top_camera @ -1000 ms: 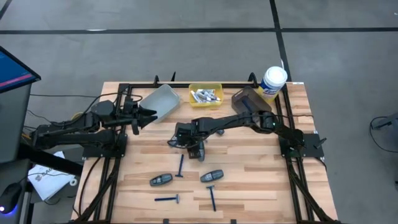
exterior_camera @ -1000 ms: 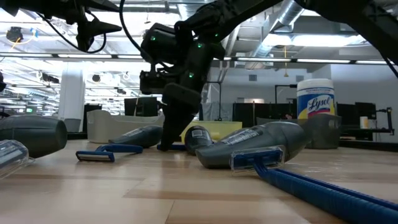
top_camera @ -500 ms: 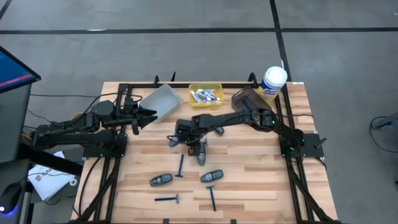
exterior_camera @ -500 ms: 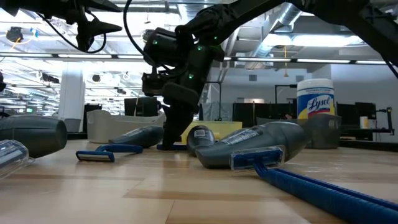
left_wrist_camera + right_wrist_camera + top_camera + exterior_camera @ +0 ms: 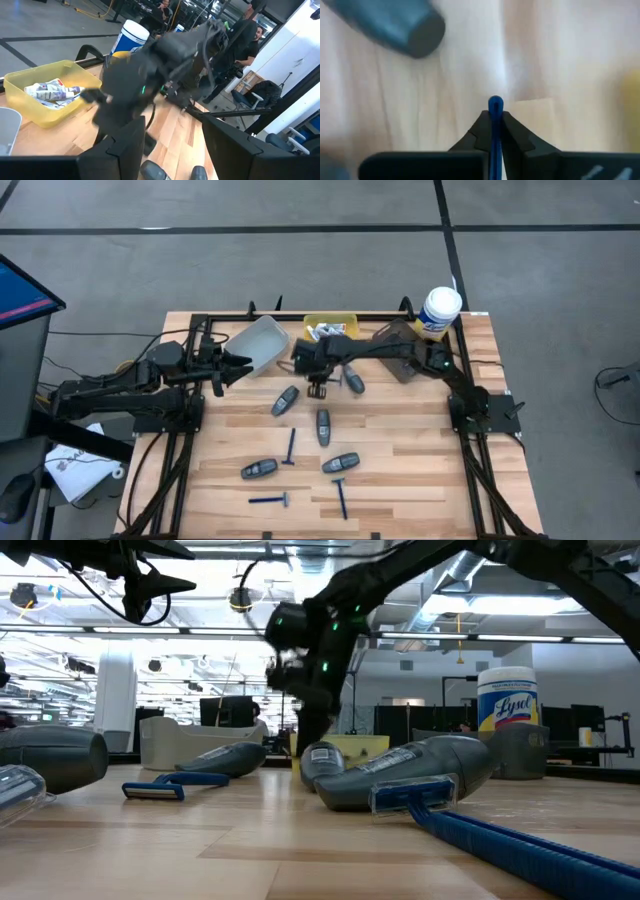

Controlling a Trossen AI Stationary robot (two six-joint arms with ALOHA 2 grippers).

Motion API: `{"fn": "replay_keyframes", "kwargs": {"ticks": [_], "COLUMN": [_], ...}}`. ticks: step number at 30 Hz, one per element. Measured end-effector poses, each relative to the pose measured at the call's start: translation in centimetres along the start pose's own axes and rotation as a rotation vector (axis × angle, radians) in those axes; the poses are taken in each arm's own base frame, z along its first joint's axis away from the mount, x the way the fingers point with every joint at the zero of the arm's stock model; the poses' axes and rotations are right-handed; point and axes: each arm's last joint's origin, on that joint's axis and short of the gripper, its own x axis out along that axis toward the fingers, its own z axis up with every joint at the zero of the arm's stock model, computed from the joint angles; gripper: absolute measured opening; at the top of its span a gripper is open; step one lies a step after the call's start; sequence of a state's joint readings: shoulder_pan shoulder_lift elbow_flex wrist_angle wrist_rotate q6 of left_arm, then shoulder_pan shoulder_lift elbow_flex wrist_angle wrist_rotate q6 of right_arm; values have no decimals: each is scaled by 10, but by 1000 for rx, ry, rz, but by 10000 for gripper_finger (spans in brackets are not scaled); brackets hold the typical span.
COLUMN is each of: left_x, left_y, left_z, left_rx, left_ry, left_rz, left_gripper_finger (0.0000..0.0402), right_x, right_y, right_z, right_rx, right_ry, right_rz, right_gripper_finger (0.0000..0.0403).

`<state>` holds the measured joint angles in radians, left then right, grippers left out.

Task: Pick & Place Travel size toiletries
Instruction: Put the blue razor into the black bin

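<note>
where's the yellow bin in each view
high view: yellow bin at the table's far edge, partly behind the right gripper.
low view: a yellow strip behind the grey pods.
left wrist view: beyond the fingers, holding white tubes.
right wrist view: only a yellow blur at the picture's edge; cannot tell.
Shared landmark: the wipes canister.

Two dark jointed arms, black cables, green indicator lights.
</note>
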<state>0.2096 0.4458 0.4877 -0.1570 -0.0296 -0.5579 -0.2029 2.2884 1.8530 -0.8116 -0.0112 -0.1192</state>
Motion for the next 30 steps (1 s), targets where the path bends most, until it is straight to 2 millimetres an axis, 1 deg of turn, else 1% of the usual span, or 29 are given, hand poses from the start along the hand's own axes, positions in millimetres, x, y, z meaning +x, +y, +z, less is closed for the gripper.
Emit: {"fn": "replay_keyframes", "kwargs": {"ticks": [4,7,10,14,17,20,22,24,27,30], "left_x": [0,0,0,0,0,0,0,0,0,0], "left_y": [0,0,0,0,0,0,0,0,0,0], "left_z": [0,0,0,0,0,0,0,0,0,0], "left_rx": [0,0,0,1,1,2,2,2,3,3], "left_ry": [0,0,0,0,0,0,0,-1,-1,-1], "left_rz": [0,0,0,0,0,0,0,-1,0,0], "left_gripper_finger": [192,192,192,192,192,192,192,192,192,192], "right_x": [-38,-79,-119,-159,-192,-218,-226,-226,-210,-184], "right_y": [-16,-35,-57,-81,-98,-111,-117,-118,-117,-111], "right_z": [2,2,-7,-29,-53,-78,-94,-110,-134,-158], "right_rx": [47,87,151,248,344,456,524,579,642,702], "right_ry": [-64,-150,-202,-172,-115,-61,-41,-24,-5,-11], "right_rz": [-13,-40,-81,-187,-312,-401,-420,-425,-429,-428], "right_gripper_finger": [9,9,9,9,9,10,10,5,4,8]}}
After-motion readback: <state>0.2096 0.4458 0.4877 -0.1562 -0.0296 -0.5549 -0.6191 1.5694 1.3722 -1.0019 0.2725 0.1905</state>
